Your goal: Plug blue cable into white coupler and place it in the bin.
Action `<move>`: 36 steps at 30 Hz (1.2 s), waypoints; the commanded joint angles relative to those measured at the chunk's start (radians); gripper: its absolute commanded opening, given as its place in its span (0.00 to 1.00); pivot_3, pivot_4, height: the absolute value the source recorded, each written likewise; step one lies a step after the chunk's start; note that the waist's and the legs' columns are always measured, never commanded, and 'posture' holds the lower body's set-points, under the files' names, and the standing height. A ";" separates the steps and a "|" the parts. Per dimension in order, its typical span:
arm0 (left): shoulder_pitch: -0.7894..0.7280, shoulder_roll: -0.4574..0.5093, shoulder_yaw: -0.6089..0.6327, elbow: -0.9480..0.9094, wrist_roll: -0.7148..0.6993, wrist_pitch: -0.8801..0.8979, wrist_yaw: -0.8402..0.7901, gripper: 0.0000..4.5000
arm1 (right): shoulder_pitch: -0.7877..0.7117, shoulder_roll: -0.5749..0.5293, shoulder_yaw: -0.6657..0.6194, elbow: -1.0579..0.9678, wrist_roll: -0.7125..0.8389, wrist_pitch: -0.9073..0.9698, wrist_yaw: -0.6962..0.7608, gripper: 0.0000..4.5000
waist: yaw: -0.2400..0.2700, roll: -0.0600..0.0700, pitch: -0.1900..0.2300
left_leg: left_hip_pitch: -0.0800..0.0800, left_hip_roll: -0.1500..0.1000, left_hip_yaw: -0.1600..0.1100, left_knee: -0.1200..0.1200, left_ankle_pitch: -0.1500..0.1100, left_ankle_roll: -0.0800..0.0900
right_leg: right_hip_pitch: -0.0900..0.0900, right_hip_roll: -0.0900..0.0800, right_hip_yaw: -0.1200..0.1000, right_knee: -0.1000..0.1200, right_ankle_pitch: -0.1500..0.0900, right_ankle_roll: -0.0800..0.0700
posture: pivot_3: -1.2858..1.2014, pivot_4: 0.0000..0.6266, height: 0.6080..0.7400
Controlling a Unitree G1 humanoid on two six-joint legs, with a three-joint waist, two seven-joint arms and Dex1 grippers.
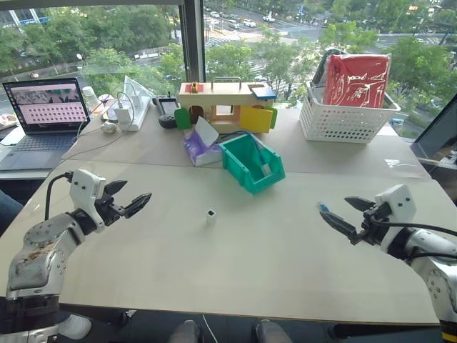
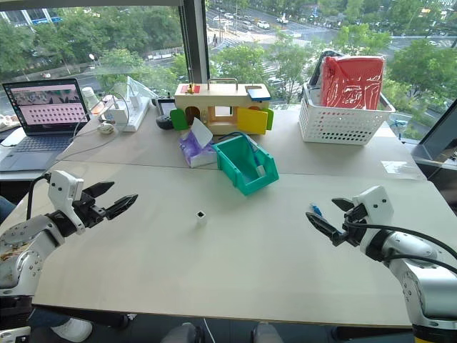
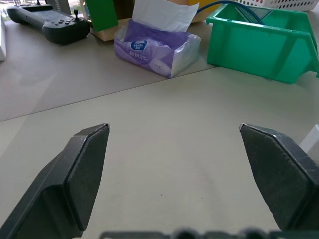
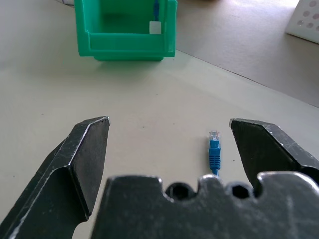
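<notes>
Blue cable [image 4: 214, 152] flat on the pale tabletop [image 1: 271, 257], just beside the right gripper [image 1: 341, 214], under its spread, empty fingers; plug end aimed away toward the bin [image 1: 251, 163], long axis running along the fingers. White coupler [image 1: 211, 215] upright mid-table, well apart from both the cable and the wide-open, empty left gripper [image 1: 131, 198]. Behind: tissue pack [image 1: 200, 146], white lattice basket [image 1: 346, 114], laptop [image 1: 44, 114], windows onto trees.
</notes>
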 commanded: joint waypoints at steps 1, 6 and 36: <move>-0.015 0.014 0.011 -0.025 -0.019 -0.006 -0.035 1.00 | -0.043 -0.019 -0.015 -0.040 0.020 0.012 0.001 0.99 | 0.000 0.000 0.000 | 0.000 0.000 0.000 0.000 0.000 0.000 | 0.000 0.000 0.000 0.000 0.000 0.000 | 0.52 0.24 0.98; 0.045 0.037 0.050 -0.096 -0.144 0.047 -0.175 1.00 | -0.166 -0.100 0.104 -0.094 0.037 0.081 0.090 0.99 | -0.011 0.000 0.000 | 0.000 0.000 0.001 0.001 0.000 0.000 | -0.001 0.000 0.001 0.001 0.000 0.000 | 0.52 0.24 0.98; 0.039 0.157 -0.035 -0.398 -0.331 0.255 -0.278 1.00 | -0.482 -0.020 0.351 0.650 -0.260 0.044 0.022 0.75 | -0.014 -0.002 0.000 | 0.000 0.000 0.000 0.003 0.000 0.000 | 0.000 0.002 0.002 0.000 0.001 0.001 | 0.52 0.24 0.98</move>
